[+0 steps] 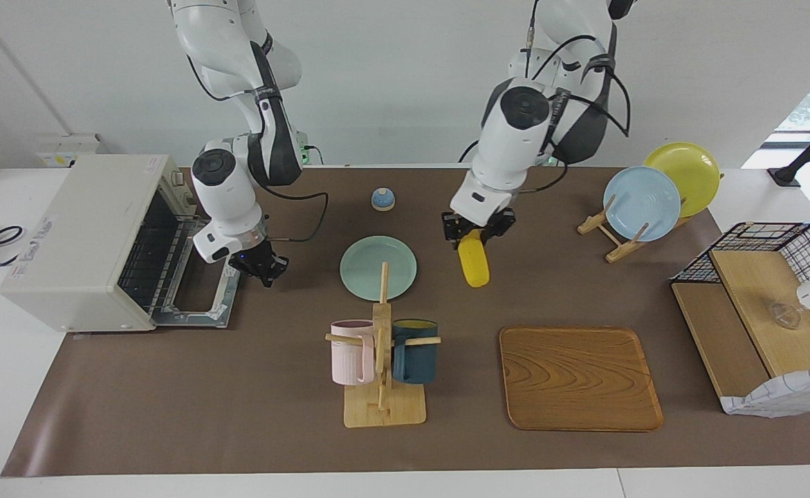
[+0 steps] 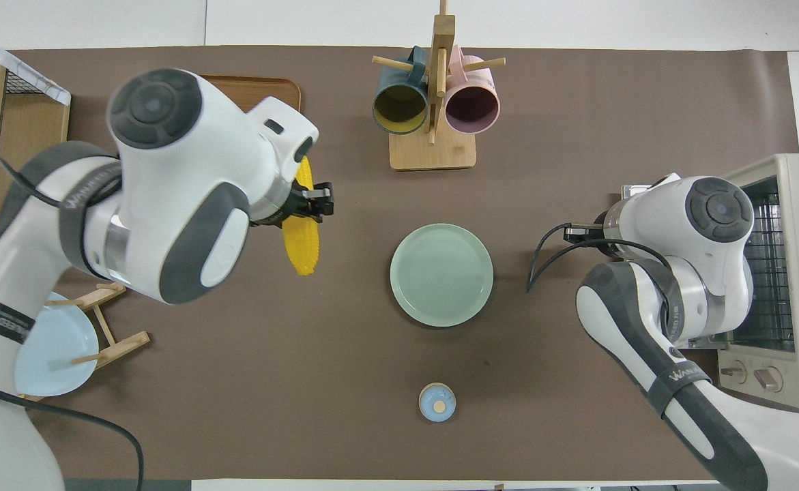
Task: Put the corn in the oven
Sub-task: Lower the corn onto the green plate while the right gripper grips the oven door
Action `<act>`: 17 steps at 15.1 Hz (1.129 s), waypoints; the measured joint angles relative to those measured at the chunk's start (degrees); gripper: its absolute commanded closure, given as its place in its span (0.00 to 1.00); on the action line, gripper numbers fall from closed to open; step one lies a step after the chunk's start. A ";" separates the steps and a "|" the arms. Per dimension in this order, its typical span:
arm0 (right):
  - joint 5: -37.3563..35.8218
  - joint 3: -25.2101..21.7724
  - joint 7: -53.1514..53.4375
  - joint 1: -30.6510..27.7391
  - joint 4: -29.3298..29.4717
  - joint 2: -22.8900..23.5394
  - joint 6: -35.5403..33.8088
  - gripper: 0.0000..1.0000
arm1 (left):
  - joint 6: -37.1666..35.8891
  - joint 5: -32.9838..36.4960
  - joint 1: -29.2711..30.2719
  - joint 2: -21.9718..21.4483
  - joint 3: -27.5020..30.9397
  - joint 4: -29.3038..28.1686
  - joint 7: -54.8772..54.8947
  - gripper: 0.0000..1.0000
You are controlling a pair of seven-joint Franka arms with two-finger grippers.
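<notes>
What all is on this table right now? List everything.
corn: one, yellow, held over the brown mat
oven: one, off-white, door open, right arm's end
green plate: one, mint, mid-table
racked plates: two, light blue and yellow, left arm's end
mugs: two, pink and dark blue, on wooden tree
tray: one, wooden, beside the tree
knobbed lid: one, blue, nearer the robots than green plate
wire basket: one, black, left arm's end
left tool: shut on corn
right tool: over mat, just past oven door's edge
</notes>
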 measured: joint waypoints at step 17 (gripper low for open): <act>-0.14 -0.50 -0.12 -1.00 7.16 0.58 -11.06 0.14 | 24.56 -1.03 -12.99 10.30 0.36 -6.45 -6.82 0.96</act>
